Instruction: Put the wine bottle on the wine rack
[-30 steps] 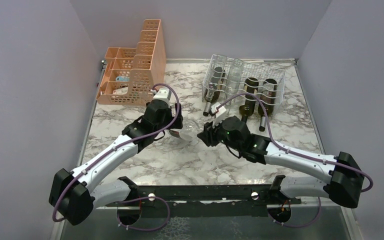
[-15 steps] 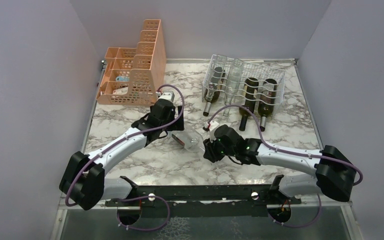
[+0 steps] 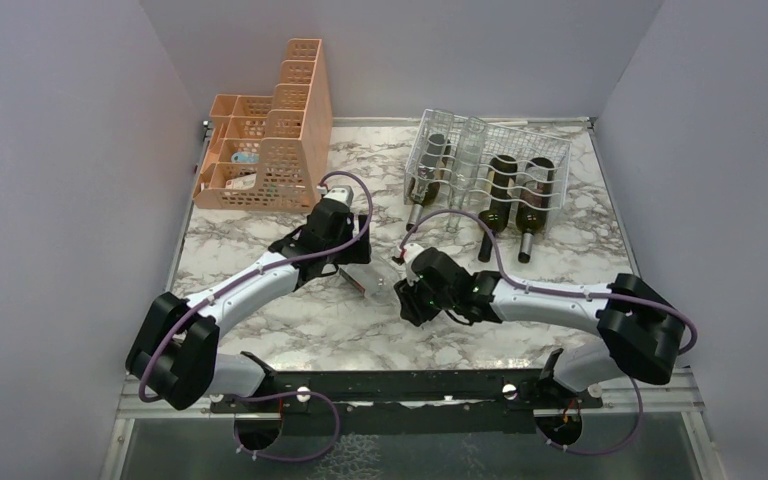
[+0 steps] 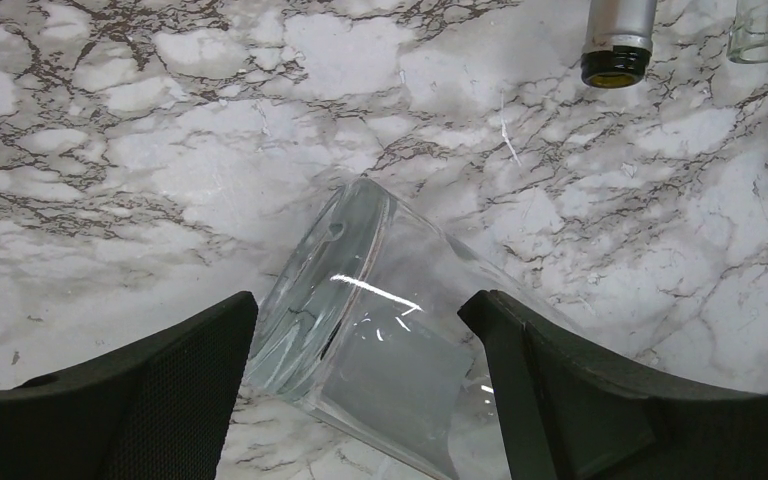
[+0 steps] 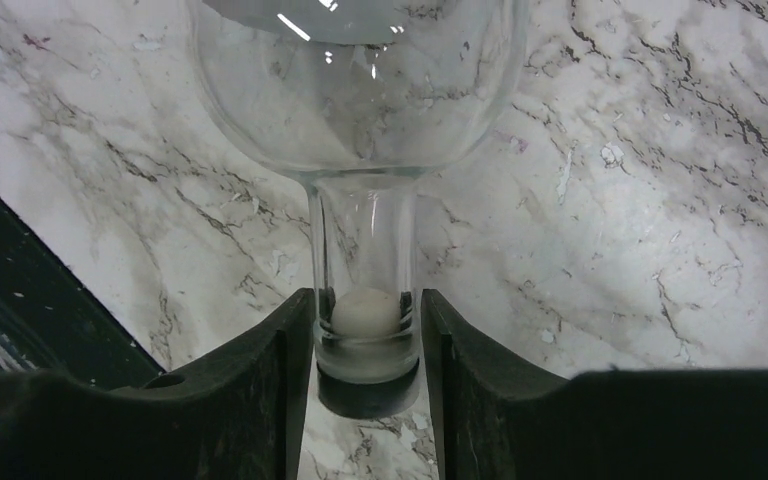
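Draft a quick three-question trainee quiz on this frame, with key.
1. True or false: the wine bottle stands upright on the table.
2. Which part of the bottle does the right pincer clamp? A) base B) neck C) label
3. Fill in: the wine rack already holds ___ bottles.

Key:
1. False. It lies on its side.
2. B
3. Four
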Tool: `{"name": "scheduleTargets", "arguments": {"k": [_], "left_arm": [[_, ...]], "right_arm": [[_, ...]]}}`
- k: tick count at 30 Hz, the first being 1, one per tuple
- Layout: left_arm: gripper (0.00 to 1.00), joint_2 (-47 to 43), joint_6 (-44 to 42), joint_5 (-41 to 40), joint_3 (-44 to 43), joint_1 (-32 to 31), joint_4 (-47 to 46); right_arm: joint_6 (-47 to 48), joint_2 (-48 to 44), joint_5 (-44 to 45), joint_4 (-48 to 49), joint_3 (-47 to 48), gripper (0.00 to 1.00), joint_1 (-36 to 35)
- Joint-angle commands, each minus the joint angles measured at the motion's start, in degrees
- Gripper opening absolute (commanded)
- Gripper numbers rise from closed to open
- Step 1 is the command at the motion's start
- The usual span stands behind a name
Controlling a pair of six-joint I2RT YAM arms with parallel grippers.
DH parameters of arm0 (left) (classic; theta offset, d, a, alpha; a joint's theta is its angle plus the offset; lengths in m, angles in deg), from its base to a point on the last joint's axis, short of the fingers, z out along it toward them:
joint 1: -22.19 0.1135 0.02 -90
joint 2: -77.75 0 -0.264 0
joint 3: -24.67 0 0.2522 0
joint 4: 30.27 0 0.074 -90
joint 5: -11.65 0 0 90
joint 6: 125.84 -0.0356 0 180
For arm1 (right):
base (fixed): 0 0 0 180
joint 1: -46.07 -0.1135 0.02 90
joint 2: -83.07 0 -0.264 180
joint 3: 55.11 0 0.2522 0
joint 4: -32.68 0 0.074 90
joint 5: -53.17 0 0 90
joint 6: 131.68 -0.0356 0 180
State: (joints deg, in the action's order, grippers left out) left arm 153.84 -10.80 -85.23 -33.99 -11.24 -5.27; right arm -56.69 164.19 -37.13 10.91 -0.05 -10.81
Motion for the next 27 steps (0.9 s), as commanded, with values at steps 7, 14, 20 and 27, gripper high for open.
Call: {"name": "scheduleTargets", "arguments": {"k": [7, 14, 20, 27], "left_arm": [[0.79, 1.24, -0.53, 2.4, 0.35, -0.03, 3.44], [0.75, 1.34, -0.38, 2.21, 0.17, 0.0, 3.79], [0.73, 1.31, -0.46, 2.89, 0.57, 0.0, 4.35], [0.73, -0.63, -0.52, 2.08, 0.88, 0.01, 4.5]], "right_arm": [[1.23, 7.66, 0.82, 0.7, 5.85, 0.49, -0.11], [1.72, 11.42, 1.06, 2.47, 8.13, 0.49, -0.1], [3.45, 13.46, 1.89, 3.99, 8.86, 0.41, -0.09], [4.08, 13.48, 3.92, 5.02, 8.27, 0.21, -0.08]]}}
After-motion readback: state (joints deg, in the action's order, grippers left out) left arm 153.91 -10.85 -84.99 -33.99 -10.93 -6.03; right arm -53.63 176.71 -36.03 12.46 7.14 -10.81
